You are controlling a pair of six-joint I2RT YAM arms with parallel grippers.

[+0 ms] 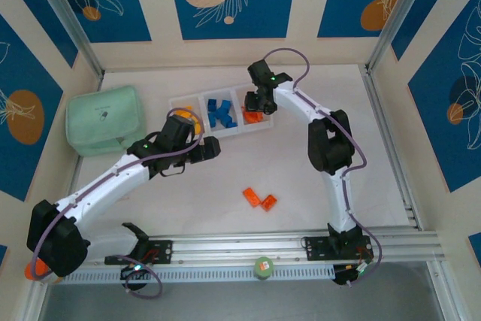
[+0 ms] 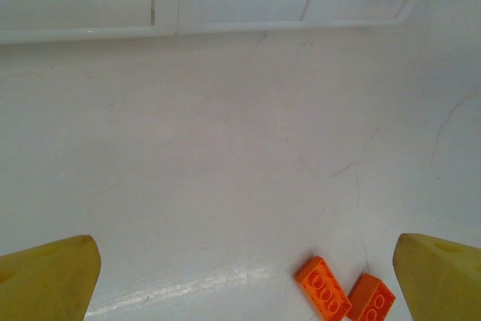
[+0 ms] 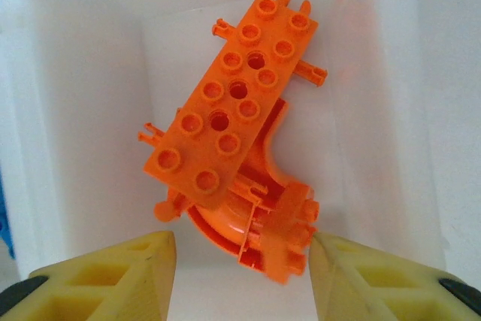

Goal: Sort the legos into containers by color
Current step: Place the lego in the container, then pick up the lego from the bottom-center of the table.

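Under the right end effector (image 3: 240, 252), red-orange legos (image 3: 225, 118) lie, apparently ungripped.

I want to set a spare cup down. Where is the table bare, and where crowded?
Bare: the stretch between the tray and the two orange bricks; the area right of the right arm; the strip behind the tray. Crowded: at the tray, with left claw and right claw close, and the left side, with pouch and left arm.
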